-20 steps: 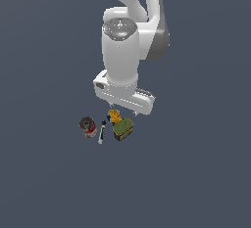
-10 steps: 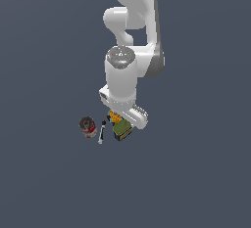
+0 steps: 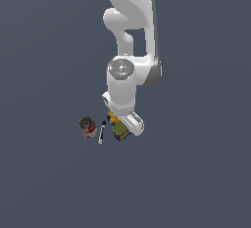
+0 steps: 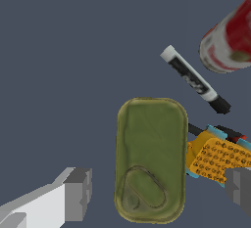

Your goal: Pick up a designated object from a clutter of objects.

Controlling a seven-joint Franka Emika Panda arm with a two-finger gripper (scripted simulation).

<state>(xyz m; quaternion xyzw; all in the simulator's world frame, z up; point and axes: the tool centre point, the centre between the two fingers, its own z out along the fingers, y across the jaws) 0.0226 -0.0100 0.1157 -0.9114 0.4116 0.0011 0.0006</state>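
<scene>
I have the tool spread wide and grasping nothing, one finger on each long side of the box, with a clear gap on the left side only. The box lies flat on the surface, olive-green top facing the wrist camera, with a pull-tab oval near one end. In the exterior view it sits partly hidden beneath the wrist, much of it still showing.

I'd judge it a rigid tin-like box, moderately light, with smooth sides that may be a bit slippery. The rounded corners give poor purchase, so I'd close across the narrow width, on the straight middle stretch of the long sides, squarely to avoid twisting it.

The awkward neighbour is the yellow-orange speckled thing, which lies touching or just beside one long side of the box, right where the far finger has to come down. That finger looks to overlap it, so I may pinch or shove it. The marker lies near the box's end but apart from it, and the can stands further off; neither should interfere.
</scene>
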